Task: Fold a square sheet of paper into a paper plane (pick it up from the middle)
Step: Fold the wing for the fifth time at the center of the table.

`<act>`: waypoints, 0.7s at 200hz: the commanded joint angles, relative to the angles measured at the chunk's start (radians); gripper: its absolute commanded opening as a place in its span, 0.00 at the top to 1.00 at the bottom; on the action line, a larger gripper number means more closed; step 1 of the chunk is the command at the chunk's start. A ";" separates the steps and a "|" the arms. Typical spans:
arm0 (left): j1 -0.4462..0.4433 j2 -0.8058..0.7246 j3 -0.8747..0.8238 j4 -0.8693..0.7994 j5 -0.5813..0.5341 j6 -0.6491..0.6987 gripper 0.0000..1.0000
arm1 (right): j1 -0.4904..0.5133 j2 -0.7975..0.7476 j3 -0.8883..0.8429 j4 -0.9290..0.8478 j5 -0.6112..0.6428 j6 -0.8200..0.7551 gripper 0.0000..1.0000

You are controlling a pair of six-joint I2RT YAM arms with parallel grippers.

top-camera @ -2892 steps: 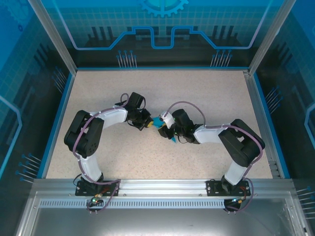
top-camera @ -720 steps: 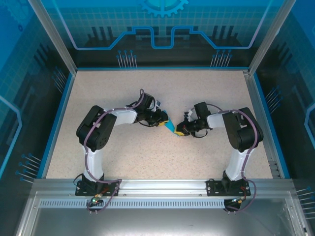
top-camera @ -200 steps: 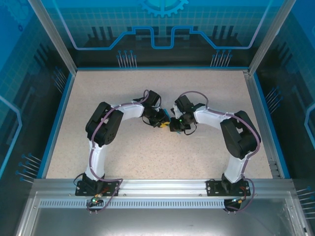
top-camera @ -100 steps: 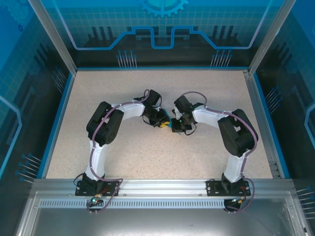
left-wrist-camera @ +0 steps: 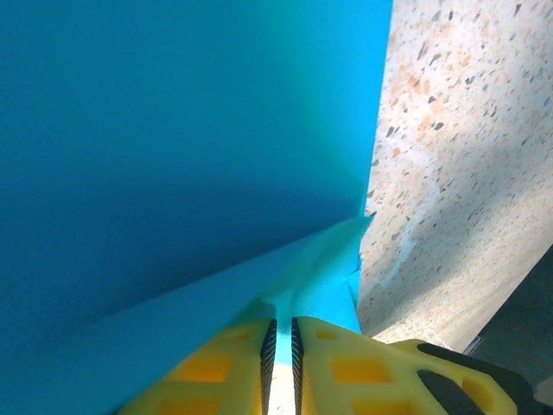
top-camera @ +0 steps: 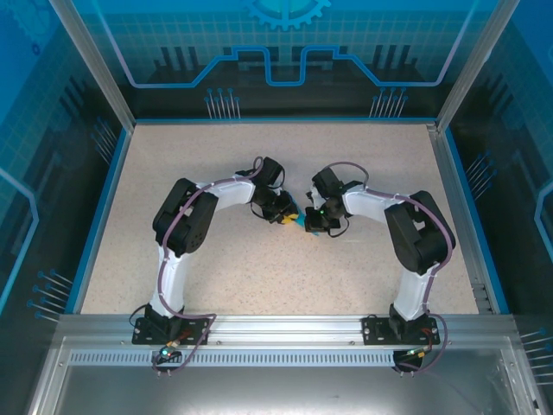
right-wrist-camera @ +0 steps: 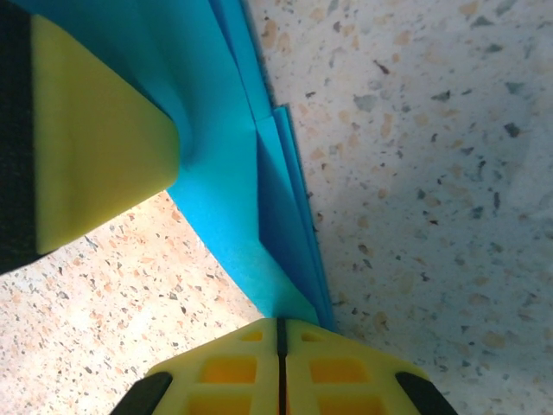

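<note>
My left jaws are slightly open at, and my right jaws clamped on, the creased, layered turquoise paper (right-wrist-camera: 216, 173) between them.

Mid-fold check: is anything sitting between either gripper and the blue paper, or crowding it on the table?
Nothing visible is in the way. The left gripper is slightly open at the paper and the right gripper is pinched shut on the paper itself, and the table beside it is bare.

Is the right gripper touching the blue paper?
Touching. In the right wrist view the right gripper is shut on the blue paper, whose folded layers run straight in between its closed jaws.
</note>
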 commanded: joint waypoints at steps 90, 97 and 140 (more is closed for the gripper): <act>-0.002 0.063 -0.001 -0.105 -0.079 0.039 0.83 | -0.054 0.001 0.012 -0.034 -0.173 -0.057 0.92; -0.003 0.064 -0.001 -0.105 -0.079 0.040 0.83 | -0.054 0.013 0.015 -0.039 -0.172 -0.061 0.92; -0.003 0.065 0.003 -0.106 -0.080 0.044 0.83 | -0.066 0.037 -0.012 -0.050 -0.158 -0.064 0.92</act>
